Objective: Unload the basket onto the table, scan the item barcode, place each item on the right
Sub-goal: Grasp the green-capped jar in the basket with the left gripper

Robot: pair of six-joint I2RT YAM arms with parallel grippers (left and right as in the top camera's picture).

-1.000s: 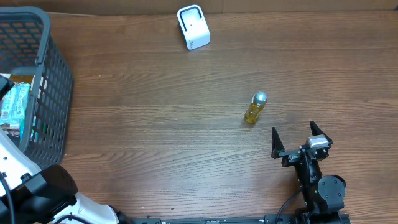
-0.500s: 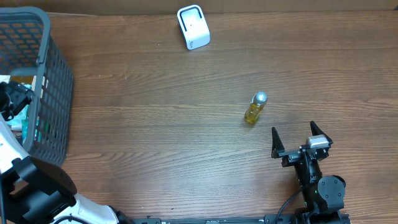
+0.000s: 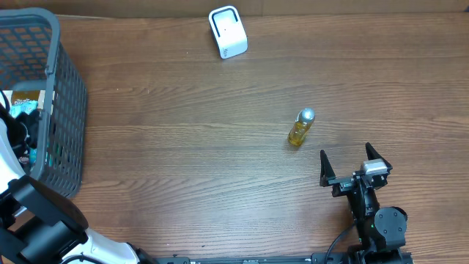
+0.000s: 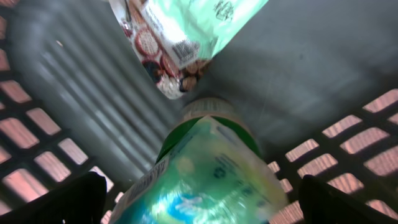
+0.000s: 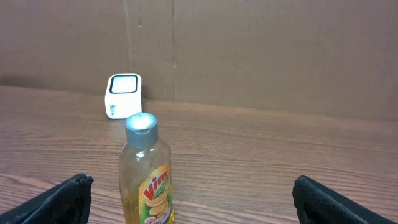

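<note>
Left gripper (image 3: 16, 126), overhead: down inside the grey basket (image 3: 66, 81), largely hidden by its own arm; spread could not be read here. Right gripper (image 3: 345, 151) stood wide apart and empty over the brown wood table (image 3: 183, 147). Yellow bottle (image 3: 300, 127) stood just ahead of it, not touching; white scanner (image 3: 228, 31) well beyond, at the far edge.

Left wrist: fingers (image 4: 74, 199) spread to the frame edges, gripping nothing. Green pouch (image 4: 205, 168) lay between them, no contact visible; a printed packet (image 4: 180, 37) lay ahead, at the pouch's far end. Pouch blurred, print unreadable.

Right wrist: fingers (image 5: 62, 199) apart, empty. Bottle (image 5: 146, 180) upright ahead, base cut off by the frame; scanner (image 5: 124, 95) behind it, before a brown wall (image 5: 280, 50).
</note>
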